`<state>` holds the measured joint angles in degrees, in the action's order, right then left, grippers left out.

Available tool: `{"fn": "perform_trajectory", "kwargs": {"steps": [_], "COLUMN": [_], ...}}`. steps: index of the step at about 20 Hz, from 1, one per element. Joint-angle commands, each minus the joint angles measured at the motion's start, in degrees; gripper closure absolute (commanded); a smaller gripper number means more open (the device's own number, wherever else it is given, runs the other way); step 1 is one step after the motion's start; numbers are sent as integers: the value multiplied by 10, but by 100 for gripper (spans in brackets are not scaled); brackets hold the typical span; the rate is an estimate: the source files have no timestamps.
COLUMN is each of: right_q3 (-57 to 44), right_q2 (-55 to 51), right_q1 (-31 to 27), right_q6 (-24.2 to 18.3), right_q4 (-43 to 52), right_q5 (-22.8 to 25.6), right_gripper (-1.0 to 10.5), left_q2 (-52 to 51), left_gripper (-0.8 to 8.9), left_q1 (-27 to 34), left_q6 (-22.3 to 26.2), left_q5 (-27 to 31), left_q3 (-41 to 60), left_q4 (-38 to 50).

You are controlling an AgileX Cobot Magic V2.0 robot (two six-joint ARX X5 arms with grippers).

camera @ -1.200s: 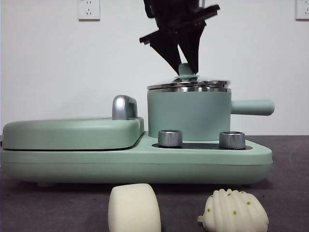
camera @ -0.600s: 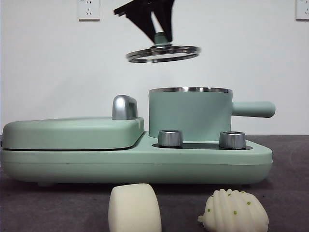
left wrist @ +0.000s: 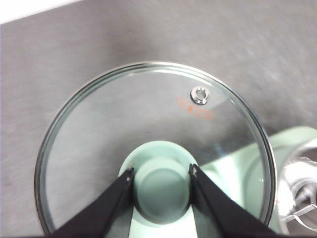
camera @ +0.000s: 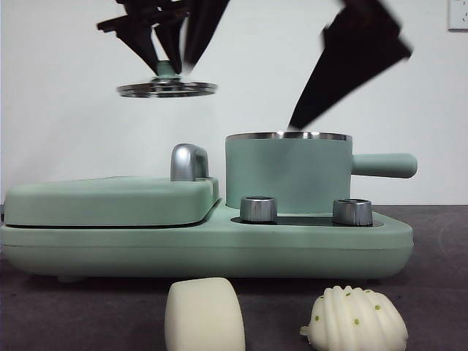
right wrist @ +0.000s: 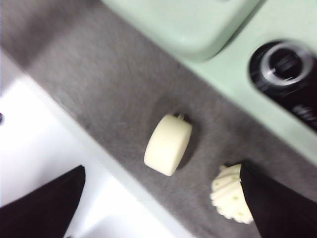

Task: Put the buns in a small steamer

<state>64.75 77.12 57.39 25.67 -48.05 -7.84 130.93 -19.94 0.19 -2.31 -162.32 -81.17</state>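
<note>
Left gripper (left wrist: 162,174) clamping the lid (left wrist: 148,144) by its knob; right gripper (right wrist: 161,198) spread wide, hovering over soft, squashable buns (right wrist: 168,144) lying on the worktop (right wrist: 99,84), needing gentle side pinching.

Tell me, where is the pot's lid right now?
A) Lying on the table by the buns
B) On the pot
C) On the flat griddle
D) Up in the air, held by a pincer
D: the left pincer grips the lid by its green knob, high above the griddle, and the pot stands open.
</note>
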Motion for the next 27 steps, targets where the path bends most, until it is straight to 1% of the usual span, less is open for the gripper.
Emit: {"fn": "perform_trajectory", "kwargs": {"steps": [1, 5, 9, 12, 15, 17, 19, 20, 22, 25, 26, 27], "right_q3": [9, 9, 9, 9, 9, 9, 12, 21, 64, 171, 212, 254], "right_q2": [58, 140, 197, 227, 245, 247, 246, 246, 246, 247, 247, 247], "right_q1": [26, 40, 40, 40, 40, 40, 40, 37, 25, -7, -22, -39], "right_q6": [22, 18, 5, -9, -11, -13, -13, -15, -44, -91, -111, -127], "right_q4": [14, 37, 50, 52, 52, 59, 57, 42, -18, -131, -163, -193], "right_q5": [3, 4, 3, -2, -9, -9, -14, -17, -27, -26, -19, -1], "right_gripper": [458, 458, 474, 572, 717, 791, 800, 800, 800, 800, 800, 800], "left_q2": [-3, -3, -3, -3, -3, -3, -3, -3, -3, -3, -3, -3], "left_gripper": [768, 768, 768, 781, 789, 789, 789, 789, 789, 789, 789, 789], "left_q1": [20, 59, 79, 84, 84, 84, 84, 84, 84, 84, 84, 84], "left_q6": [-11, -17, -23, -24, -24, -24, -24, -24, -24, -24, -24, -24], "left_q5": [0, 0, 0, 0, -1, -1, -1, -1, -1, -1, -1, -1], "left_q3": [-8, -8, -8, -8, -8, -8, -8, -8, -8, -8, -8, -8], "left_q4": [-16, -16, -16, -16, -16, -16, -16, -16, -16, -16, -16, -16]}}
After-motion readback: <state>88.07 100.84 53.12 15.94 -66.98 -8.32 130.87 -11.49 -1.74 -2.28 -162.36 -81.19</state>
